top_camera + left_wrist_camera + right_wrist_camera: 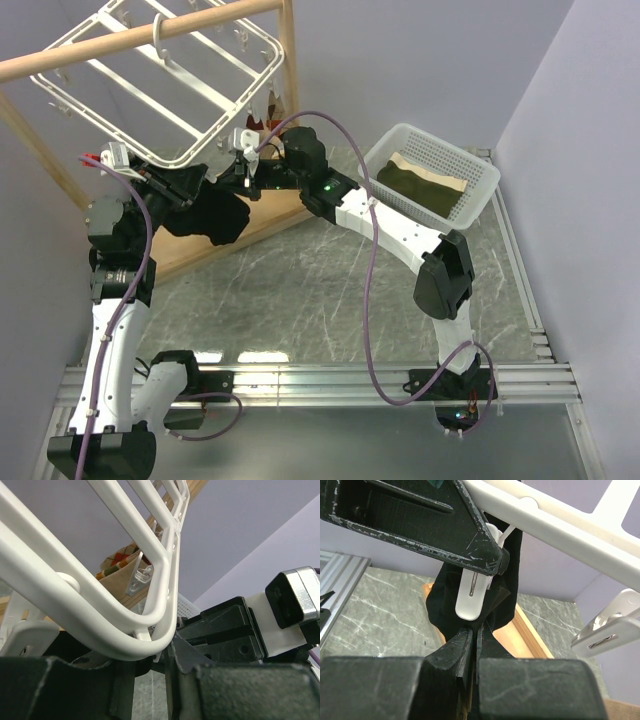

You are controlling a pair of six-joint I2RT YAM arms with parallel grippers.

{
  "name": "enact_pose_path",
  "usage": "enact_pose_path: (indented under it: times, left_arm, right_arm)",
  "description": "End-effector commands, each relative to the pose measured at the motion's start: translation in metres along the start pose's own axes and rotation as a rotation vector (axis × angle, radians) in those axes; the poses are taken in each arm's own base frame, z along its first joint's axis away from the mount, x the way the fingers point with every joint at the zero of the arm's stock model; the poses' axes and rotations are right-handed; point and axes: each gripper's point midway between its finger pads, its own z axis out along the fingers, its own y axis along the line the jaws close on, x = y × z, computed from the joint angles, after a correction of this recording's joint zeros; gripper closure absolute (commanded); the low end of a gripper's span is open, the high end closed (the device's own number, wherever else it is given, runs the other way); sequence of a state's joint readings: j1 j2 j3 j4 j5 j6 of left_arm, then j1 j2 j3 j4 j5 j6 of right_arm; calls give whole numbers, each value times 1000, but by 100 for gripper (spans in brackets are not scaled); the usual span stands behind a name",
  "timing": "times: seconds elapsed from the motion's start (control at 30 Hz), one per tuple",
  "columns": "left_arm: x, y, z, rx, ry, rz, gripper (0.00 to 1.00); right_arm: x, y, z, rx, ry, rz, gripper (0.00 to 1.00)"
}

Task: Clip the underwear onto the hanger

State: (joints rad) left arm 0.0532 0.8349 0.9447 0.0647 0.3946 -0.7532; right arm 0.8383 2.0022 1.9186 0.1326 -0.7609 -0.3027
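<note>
Below, grey marbled tabletop, lilac walls; right gripper pinched together on black underwear, left gripper grip unclear beside hanger clip.

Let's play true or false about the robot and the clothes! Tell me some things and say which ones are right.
1. The white plastic rack hanger hangs from a wooden pole. True.
2. The white mesh basket is empty. False: a folded olive-and-tan cloth lies in it.
3. The black fabric underwear lies in that basket. False: it is held up just beneath the hanger.
4. The right pincer is shut on the underwear. True.
5. The left pincer squeezes a white plastic clip. True.
</note>
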Motion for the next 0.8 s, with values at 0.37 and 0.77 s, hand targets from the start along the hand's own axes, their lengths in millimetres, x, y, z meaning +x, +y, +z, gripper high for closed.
enact_pose_path:
  times: [0.37, 0.77]
  left_arm:
    - [-20, -9, 2, -7, -40, 21, 93]
    - [-29, -12, 0, -12, -71, 37, 75]
  right_arm:
    - [-55, -3, 4, -8, -104, -65, 100]
    - [-61, -4, 7, -12, -109, -58, 100]
